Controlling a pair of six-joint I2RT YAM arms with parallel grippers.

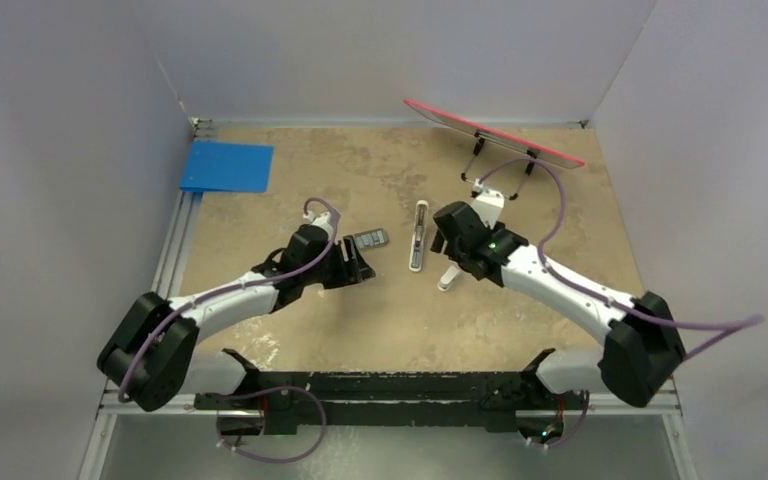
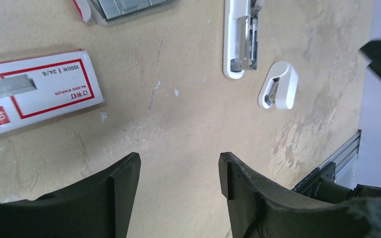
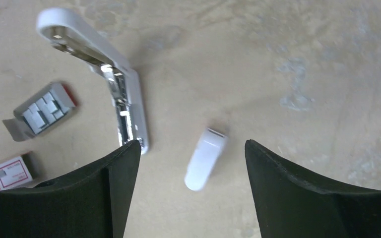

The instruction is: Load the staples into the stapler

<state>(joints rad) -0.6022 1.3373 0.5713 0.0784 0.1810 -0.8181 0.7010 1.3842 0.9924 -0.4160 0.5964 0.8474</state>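
Nearest, the table [image 1: 390, 325] ends at a black rail carrying both arm bases. Between that rail and the objects lies the widest bare stretch of mottled tan surface. A metal track runs along the left edge, and grey walls close in the left, right and far sides.

The left gripper [image 1: 358, 258] hangs low with its jaws spread wide and nothing in them; only scuffed tabletop shows between its black fingers [image 2: 124, 183]. The right gripper [image 1: 447, 238] also stands wide open and holds nothing. A short white piece [image 3: 206, 158], rounded and slightly blurred, lies on the table under the gap, clear of both fingers.

The stapler [image 1: 419, 236] lies between the two grippers, just beside the right one. It is a slim white plastic bar with rounded ends, opened out so its bright metal channel shows. The staples [image 1: 370, 240] sit just past the left gripper's tips as dark-grey metallic strips in a small open tray with a red end. A flat red-and-white box [image 2: 34, 91] of printed card lies near the left finger.

Farther off, a blue sheet [image 1: 227, 166] lies flat at the far-left corner. A red-rimmed panel [image 1: 495, 133] leans on wire legs at the far right.
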